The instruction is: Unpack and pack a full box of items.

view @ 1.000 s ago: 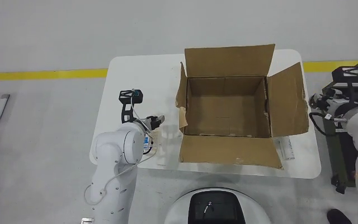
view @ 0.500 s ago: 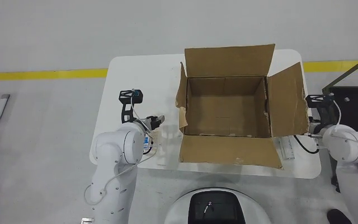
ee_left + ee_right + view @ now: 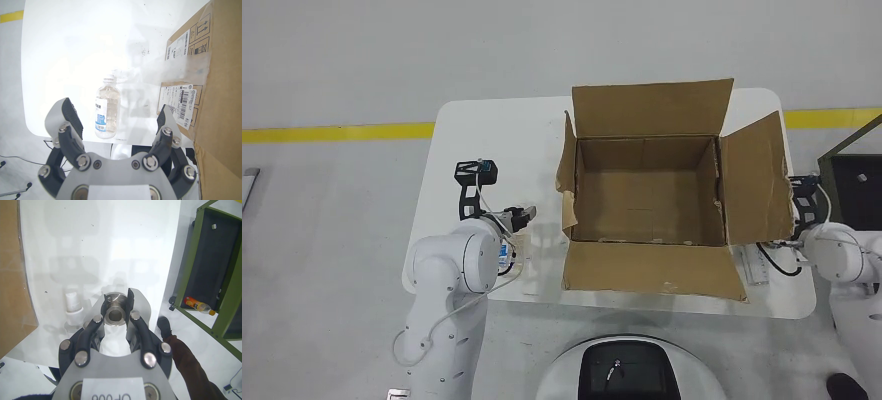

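Plastic first: the clear bottle lies on its side near the front edge of the counter, close to the box, cap pointing away. Your left tool hangs open above it, one finger to either side. Expect it to be thin-walled, slick and ready to roll, so take it gently across the labelled middle. Your right tool is clamped on a short metal sleeve, which is stiff, smooth and probably heavy for its bulk. A white pump bottle rests beside it. Beyond, the box stands with its flaps spread.
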Action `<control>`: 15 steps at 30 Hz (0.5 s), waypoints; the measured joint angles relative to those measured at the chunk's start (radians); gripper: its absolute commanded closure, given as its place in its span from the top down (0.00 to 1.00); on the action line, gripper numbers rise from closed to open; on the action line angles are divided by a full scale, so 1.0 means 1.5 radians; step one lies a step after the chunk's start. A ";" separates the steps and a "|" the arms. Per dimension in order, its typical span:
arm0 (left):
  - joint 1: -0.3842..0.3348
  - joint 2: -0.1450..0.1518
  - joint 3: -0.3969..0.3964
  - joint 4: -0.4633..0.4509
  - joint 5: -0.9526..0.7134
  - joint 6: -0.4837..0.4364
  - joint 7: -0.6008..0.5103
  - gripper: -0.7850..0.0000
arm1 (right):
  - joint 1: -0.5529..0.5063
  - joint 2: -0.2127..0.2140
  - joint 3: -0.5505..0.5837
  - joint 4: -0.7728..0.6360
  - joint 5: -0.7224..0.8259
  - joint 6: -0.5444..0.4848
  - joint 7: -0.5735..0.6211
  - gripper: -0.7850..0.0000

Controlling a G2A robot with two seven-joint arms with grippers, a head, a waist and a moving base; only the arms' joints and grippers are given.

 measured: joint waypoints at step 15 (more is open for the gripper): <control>0.000 0.000 0.000 0.000 0.000 0.000 0.000 1.00 | 0.016 0.006 0.009 -0.007 0.024 0.009 -0.032 0.29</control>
